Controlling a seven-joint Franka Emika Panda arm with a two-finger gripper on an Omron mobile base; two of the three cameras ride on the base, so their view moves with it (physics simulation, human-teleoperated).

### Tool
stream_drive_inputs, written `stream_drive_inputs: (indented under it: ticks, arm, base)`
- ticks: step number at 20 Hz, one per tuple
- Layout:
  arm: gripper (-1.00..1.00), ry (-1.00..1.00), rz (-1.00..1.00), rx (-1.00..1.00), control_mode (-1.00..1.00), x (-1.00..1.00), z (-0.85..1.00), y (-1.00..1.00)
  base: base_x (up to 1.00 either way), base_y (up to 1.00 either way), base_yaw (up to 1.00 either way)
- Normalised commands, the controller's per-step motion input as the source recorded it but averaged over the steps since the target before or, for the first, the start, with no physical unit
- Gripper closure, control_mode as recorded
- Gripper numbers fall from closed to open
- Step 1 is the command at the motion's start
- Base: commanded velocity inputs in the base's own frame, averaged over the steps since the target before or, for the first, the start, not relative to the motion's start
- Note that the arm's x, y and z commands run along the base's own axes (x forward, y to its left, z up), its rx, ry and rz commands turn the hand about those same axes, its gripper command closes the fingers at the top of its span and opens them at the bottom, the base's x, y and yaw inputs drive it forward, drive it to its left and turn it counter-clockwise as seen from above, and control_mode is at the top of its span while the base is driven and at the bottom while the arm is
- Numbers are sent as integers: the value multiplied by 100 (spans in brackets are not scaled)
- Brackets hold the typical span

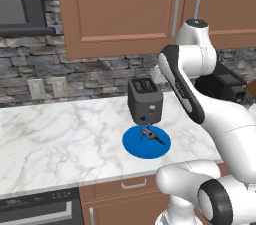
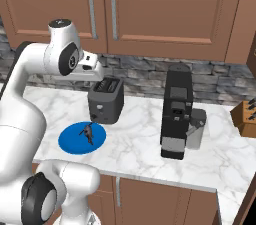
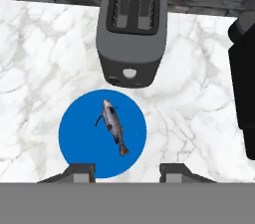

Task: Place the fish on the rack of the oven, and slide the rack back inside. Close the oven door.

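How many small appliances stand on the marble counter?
2: a toaster just behind the blue plate, and a coffee machine further right. Others may sit outside the views.

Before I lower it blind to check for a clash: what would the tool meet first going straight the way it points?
Probably the blue plate, near its edge, with the fish just beyond the tool; depth is hard to judge.

A home kitchen. Brown wall cabinets (image 2: 150, 4) hang over a stone backsplash (image 1: 75, 71). A toaster (image 2: 106, 100) and coffee machine (image 2: 176, 114) stand on the marble counter (image 1: 55, 134).
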Motion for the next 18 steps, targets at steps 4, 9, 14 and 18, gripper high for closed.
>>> stream_drive_inputs:
  ticks: [4,9,14,18]
  arm:
    - [-100,0,-1,0,-100,-22,-2,0]
    - [-100,1,0,0,-100,-33,-41,11]
    - [-100,6,5,0,-100,-2,-60,8]
    - [-100,11,15,0,-100,0,-58,0]
  base:
    - [0,0,0]
    - [0,0,0]
    - [0,0,0]
    - [0,0,0]
